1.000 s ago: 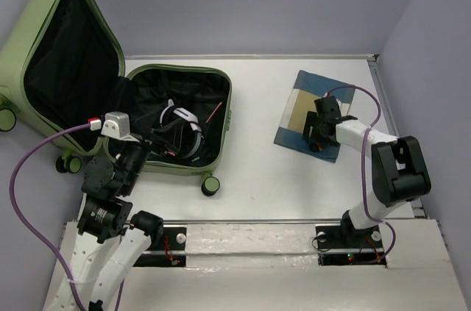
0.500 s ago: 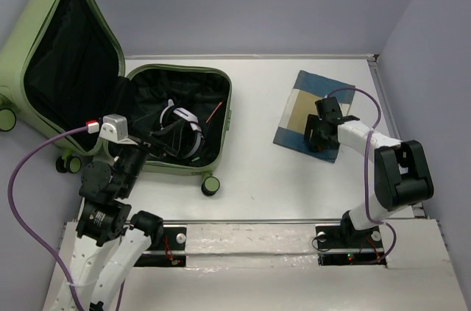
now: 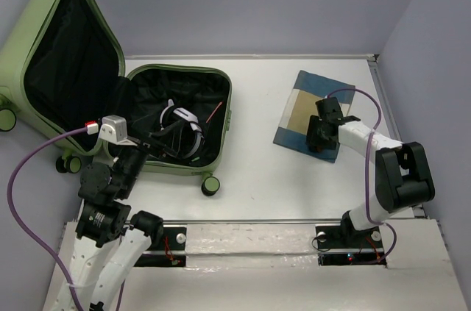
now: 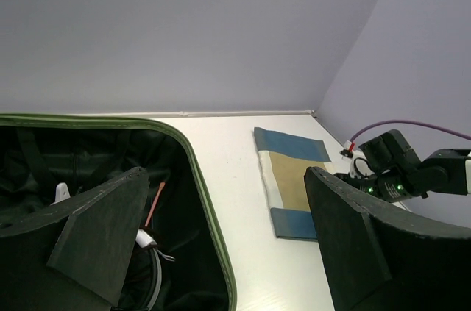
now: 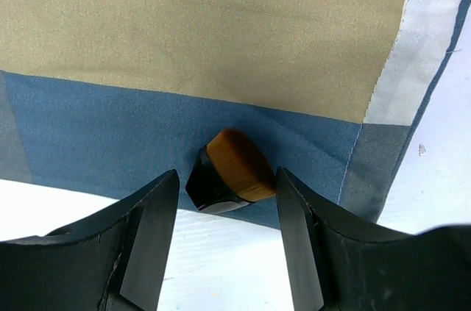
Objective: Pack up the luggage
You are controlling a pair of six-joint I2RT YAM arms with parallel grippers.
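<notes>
The luggage (image 3: 215,80) is a light-green suitcase lying open at the left, its lid (image 3: 44,9) raised and its lining black. It holds a white-and-black headset (image 3: 185,121) and a thin red stick (image 3: 215,112). My left gripper (image 3: 152,147) is open and empty over the suitcase's near edge; in the left wrist view (image 4: 224,175) the green rim (image 4: 200,182) passes between its fingers. My right gripper (image 3: 318,137) is open, low over a folded blue-and-tan cloth (image 3: 309,101). Its fingers stand on either side of a small brush (image 5: 232,171) with brown bristles and a black base, not touching it.
The brush lies on the cloth's blue near border (image 5: 110,131), close to the white table (image 5: 221,252). The cloth (image 4: 291,179) and the right arm (image 4: 412,175) show in the left wrist view. Purple-grey walls close the table at the back and right. A suitcase wheel (image 3: 210,185) juts toward the arms.
My right gripper has shifted slightly over the brush at the cloth's near edge, hiding it from above. My left arm has barely moved.
</notes>
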